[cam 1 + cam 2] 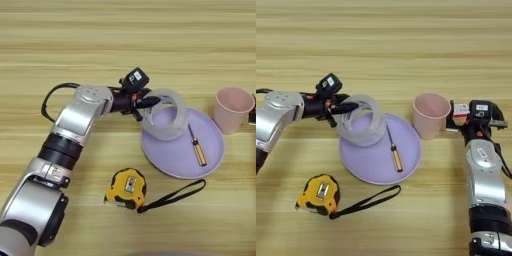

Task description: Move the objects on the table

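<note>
My left gripper [142, 107] is shut on the wall of the translucent tape roll [165, 132], with one finger through its hole and the other outside. The roll is tilted over the left rim of the lavender plate [170, 162]; I cannot tell whether it touches the plate. The pale pink cup [430, 117] stands upright on the wooden table [386, 45], just off the plate's upper right rim. My right gripper [455, 120] is close against the cup's right side, at table level.
A small screwdriver [394, 152] with a yellow handle lies on the plate. A yellow-and-black tape measure [127, 188] with a black strap trailing to the right lies in front of the plate.
</note>
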`<action>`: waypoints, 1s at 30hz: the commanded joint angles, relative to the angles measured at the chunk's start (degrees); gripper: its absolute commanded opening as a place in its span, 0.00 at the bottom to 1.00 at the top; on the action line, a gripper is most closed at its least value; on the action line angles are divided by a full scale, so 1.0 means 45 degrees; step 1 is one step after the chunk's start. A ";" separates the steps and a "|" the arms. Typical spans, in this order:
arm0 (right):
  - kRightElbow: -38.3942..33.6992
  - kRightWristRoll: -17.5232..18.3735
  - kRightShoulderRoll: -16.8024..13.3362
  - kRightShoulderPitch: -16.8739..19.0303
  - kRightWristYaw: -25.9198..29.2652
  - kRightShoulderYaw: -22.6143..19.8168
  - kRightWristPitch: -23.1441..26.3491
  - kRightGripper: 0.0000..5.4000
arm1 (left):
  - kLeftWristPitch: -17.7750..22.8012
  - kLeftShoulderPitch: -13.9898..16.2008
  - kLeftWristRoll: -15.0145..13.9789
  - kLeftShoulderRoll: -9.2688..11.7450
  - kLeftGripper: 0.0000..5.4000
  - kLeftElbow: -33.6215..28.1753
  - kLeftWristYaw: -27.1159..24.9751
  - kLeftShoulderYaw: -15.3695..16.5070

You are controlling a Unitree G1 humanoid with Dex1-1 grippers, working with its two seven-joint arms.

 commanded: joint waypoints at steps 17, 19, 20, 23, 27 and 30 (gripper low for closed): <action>0.0712 0.0032 -0.0209 -0.0360 0.0130 -0.0063 -0.0349 1.00 | 0.0469 -0.0356 -0.0786 0.1981 0.21 -0.1173 0.0038 0.1538; 0.0673 0.0026 -0.0190 -0.0359 0.0120 -0.0044 -0.0340 1.00 | 0.0468 -0.0270 -0.0857 0.2185 0.21 -0.1137 0.0054 0.1634; 0.0648 0.0025 -0.0182 -0.0354 0.0113 -0.0040 -0.0329 1.00 | 0.0474 -0.0199 -0.0903 0.2298 0.21 -0.1146 0.0054 0.1686; 0.0580 0.0025 -0.0170 -0.0340 0.0102 -0.0031 -0.0292 1.00 | 0.0517 0.0149 -0.1001 0.2595 0.21 -0.1335 0.0066 0.1843; 0.0547 0.0031 -0.0168 -0.0337 0.0100 -0.0029 -0.0274 1.00 | 0.0634 0.0605 -0.1121 0.2936 0.21 -0.1678 0.0148 0.2132; 0.0566 0.0041 -0.0182 -0.0351 0.0110 -0.0038 -0.0275 1.00 | 0.0673 0.0763 -0.1200 0.3146 0.21 -0.1765 0.0174 0.2330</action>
